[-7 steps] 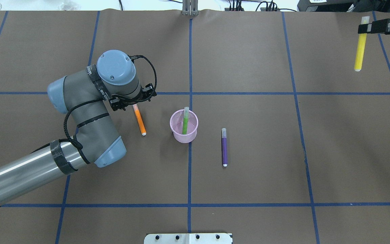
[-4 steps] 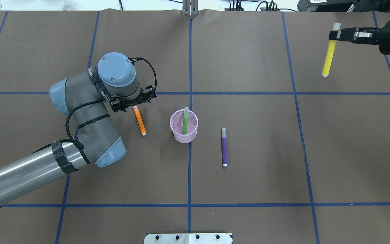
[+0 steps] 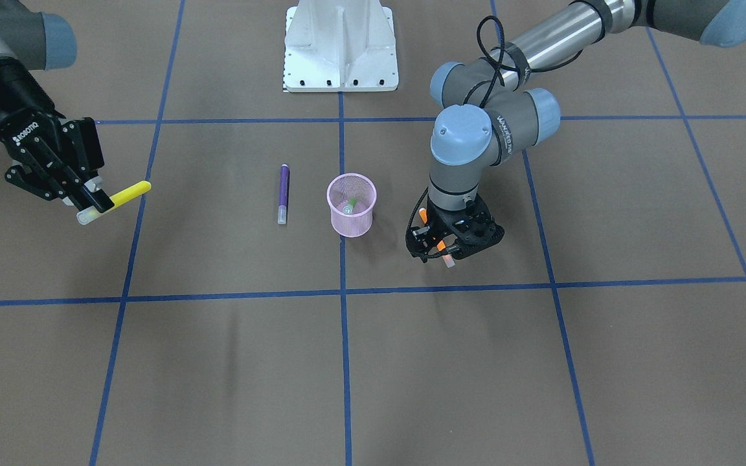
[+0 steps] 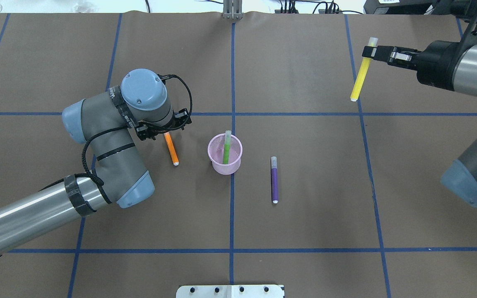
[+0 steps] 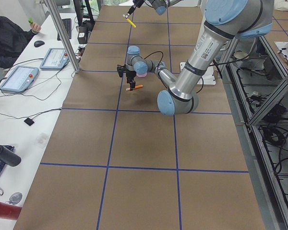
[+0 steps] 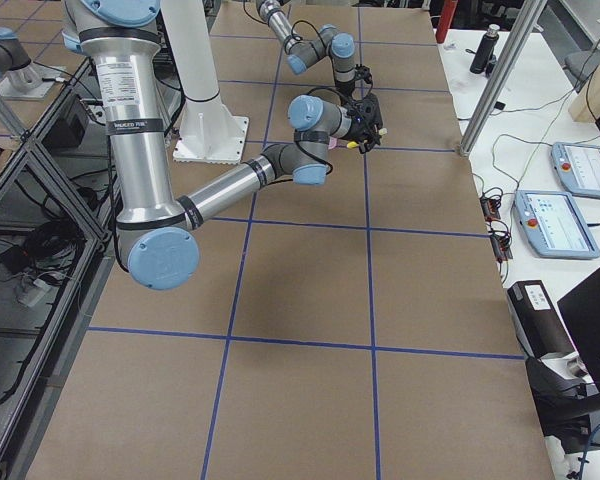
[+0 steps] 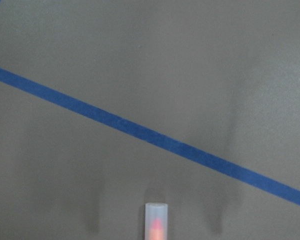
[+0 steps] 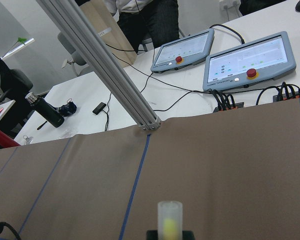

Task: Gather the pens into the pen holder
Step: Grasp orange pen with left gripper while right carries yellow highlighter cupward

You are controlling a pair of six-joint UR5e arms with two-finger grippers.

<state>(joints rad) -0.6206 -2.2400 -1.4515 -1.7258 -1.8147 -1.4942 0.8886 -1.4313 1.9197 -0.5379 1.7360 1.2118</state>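
Observation:
The pink mesh pen holder (image 4: 226,169) stands near the table's middle with the green pen (image 4: 226,148) upright in it; it also shows in the front view (image 3: 351,225). The orange pen (image 4: 172,150) lies left of it. My left gripper (image 3: 447,249) is open and straddles the orange pen's capped end (image 7: 156,224), low over the table. The purple pen (image 4: 274,182) lies right of the holder. My right gripper (image 4: 369,51) is shut on the yellow pen (image 4: 360,79) near its cap and holds it in the air at the far right.
Blue tape lines (image 4: 232,207) divide the brown table cover into squares. The robot's white base plate (image 4: 230,291) sits at the near edge and a metal post (image 4: 232,10) at the far edge. Tablets and cables lie on the side table (image 5: 24,76).
My right gripper has carried the yellow pen leftward, toward the table's middle. My left wrist has shifted slightly down over the orange pen, which has not moved.

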